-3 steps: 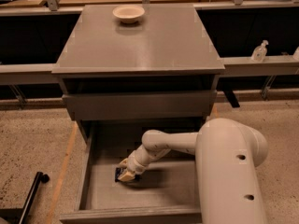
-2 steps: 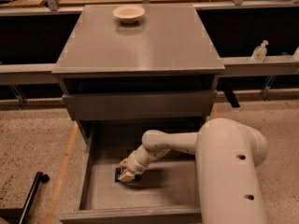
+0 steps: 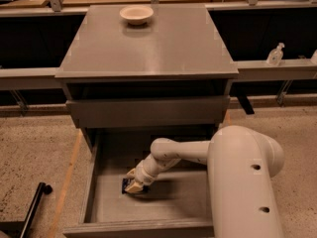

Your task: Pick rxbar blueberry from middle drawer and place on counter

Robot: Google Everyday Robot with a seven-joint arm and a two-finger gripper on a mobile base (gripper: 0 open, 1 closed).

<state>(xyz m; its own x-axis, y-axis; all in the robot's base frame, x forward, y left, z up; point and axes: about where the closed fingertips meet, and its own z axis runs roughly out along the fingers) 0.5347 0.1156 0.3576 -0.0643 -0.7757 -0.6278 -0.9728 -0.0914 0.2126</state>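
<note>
The middle drawer (image 3: 106, 202) is pulled out at the bottom of the camera view, its grey floor showing. On that floor lies the rxbar blueberry (image 3: 128, 187), a dark flat bar mostly covered by my gripper (image 3: 133, 185). My white arm reaches down into the drawer from the lower right, and the gripper sits right on the bar. The counter (image 3: 148, 38) is the broad grey cabinet top above the drawers.
A cream bowl (image 3: 136, 15) stands at the back of the counter. A shallower drawer front (image 3: 148, 112) sits just above the open drawer. A clear bottle (image 3: 275, 54) stands on the right ledge. A black rod (image 3: 32, 207) lies on the floor at left.
</note>
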